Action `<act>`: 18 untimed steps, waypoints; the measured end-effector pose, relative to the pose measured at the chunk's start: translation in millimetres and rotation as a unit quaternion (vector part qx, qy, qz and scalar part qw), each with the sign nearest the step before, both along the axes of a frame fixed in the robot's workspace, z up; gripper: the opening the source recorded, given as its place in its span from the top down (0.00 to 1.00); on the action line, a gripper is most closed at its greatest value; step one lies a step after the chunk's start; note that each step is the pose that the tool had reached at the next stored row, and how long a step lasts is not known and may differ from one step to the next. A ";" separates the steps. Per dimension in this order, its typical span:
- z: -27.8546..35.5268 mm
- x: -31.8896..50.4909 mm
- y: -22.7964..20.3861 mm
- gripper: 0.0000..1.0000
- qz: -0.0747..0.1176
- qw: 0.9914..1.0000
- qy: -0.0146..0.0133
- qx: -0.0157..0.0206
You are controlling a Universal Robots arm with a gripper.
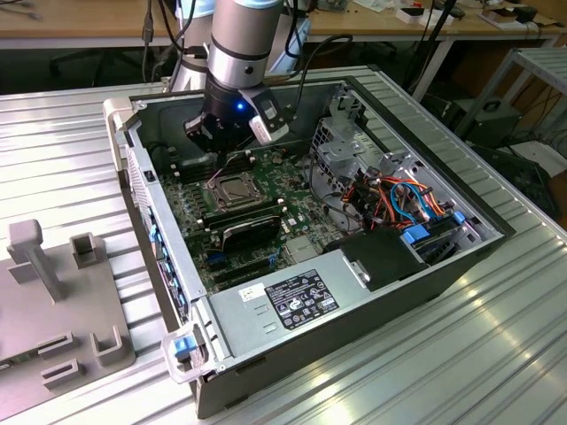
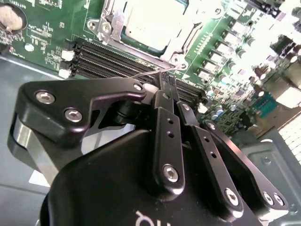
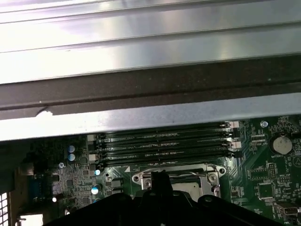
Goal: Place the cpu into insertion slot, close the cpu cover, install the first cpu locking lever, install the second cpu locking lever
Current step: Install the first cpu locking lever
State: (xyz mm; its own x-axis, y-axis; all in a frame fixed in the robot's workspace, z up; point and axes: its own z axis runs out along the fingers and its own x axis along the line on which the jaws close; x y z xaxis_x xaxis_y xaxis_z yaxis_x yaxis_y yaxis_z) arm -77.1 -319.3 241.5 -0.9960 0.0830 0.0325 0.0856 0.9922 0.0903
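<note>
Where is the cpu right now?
The cpu sits in the insertion slot on the green board, left of centre in the exterior view, beside the black memory slots, near the hand pinching a locking lever.

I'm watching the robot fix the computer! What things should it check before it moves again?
1. cpu lying flat in place, with its silver top showing: ok.
2. cpu cover down around the cpu: looks ok.
3. Locking lever latched: not ok. The thin wire stands away from the socket, over the memory slots.
4. End effector at the lever: ok. Its tips are together right at the wire.
5. Wire really pinched between the tips: cannot tell.
6. Other locking lever latched: cannot tell.
</note>
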 end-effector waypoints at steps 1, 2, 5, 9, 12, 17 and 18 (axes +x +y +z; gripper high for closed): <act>-0.1 -0.1 0.0 0.89 0.001 1.000 0.000 0.000; -0.1 0.0 0.0 0.89 0.001 1.000 0.000 0.000; -0.2 0.0 0.0 0.89 0.003 1.000 0.000 0.000; -0.5 0.1 0.1 0.89 0.003 1.000 0.000 0.000; -0.7 0.1 0.2 0.89 0.003 1.000 0.000 0.000; -1.1 1.9 0.6 0.89 0.003 1.000 0.000 0.000; -1.2 2.4 0.9 0.89 0.003 1.000 0.000 0.000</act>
